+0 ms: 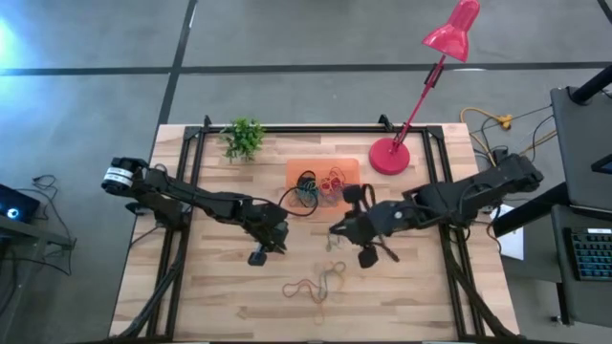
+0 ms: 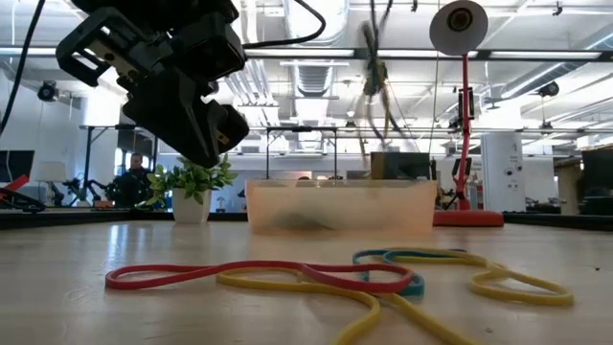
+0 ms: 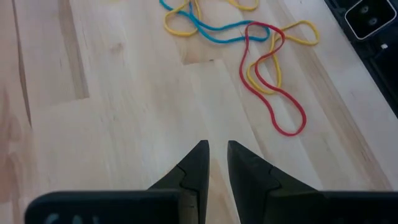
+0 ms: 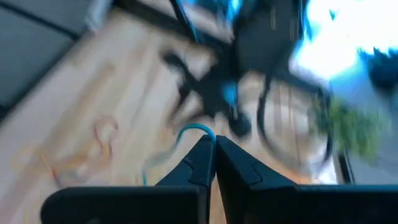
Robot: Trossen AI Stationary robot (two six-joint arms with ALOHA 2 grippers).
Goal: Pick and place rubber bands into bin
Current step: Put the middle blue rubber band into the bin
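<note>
At right wrist, right pincer pinching blue band

Red, yellow, blue rubber bands, orange bin, pale wood table

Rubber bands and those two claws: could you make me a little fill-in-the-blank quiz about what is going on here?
1. The right claw is shut on a thin ____ rubber band.
2. The orange bin already holds several bands; beside it stands a pink-red ____.
3. The left claw hovers above bare wood and holds ____.
4. The loose bands on the table lie on the side of the claws away from the ____.

Missing words: blue; lamp; nothing; bin
</note>
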